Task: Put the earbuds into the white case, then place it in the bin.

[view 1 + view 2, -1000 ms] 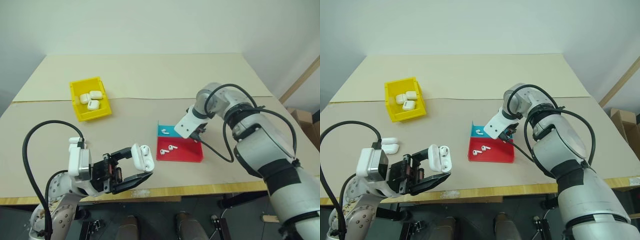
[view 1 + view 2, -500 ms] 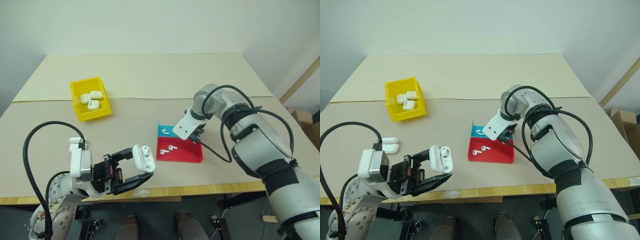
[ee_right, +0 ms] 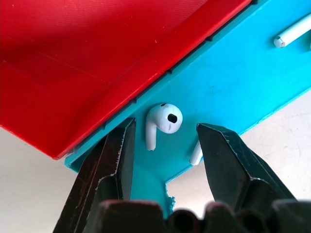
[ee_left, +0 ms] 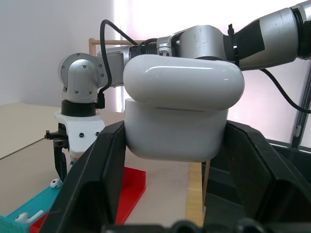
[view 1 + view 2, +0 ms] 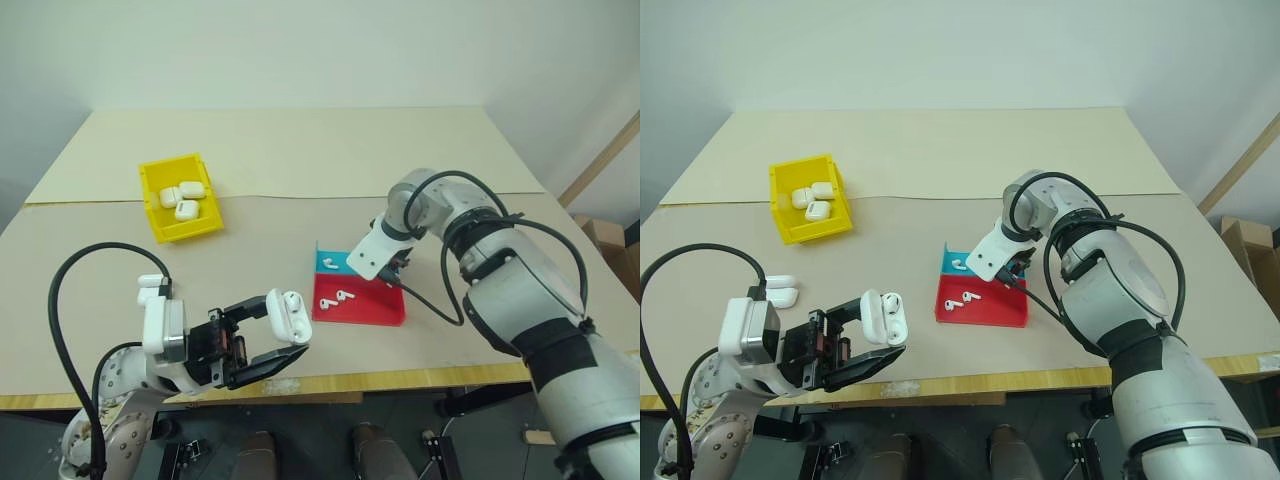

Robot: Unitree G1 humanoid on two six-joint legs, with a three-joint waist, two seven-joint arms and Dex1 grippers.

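Observation:
My left gripper [image 5: 284, 331] is shut on the white case [image 5: 288, 312], held above the table's front edge; the left wrist view shows the case [image 4: 182, 111] wedged between both black fingers. My right gripper [image 5: 393, 272] points down into the blue part of the tray. It stands open, with one earbud [image 3: 163, 121] lying between its fingertips [image 3: 124, 145], untouched. Two more earbuds [image 5: 334, 298] lie in the red part, and another earbud [image 5: 329, 265] lies in the blue part. The yellow bin [image 5: 190, 230] stands at the far left.
The red-and-blue tray [image 5: 375, 308] lies at the table's middle right. Three white cases [image 5: 183, 197] sit inside the yellow bin. Two more cases [image 5: 780, 290] lie on the table beside my left arm. A black cable loops from each arm.

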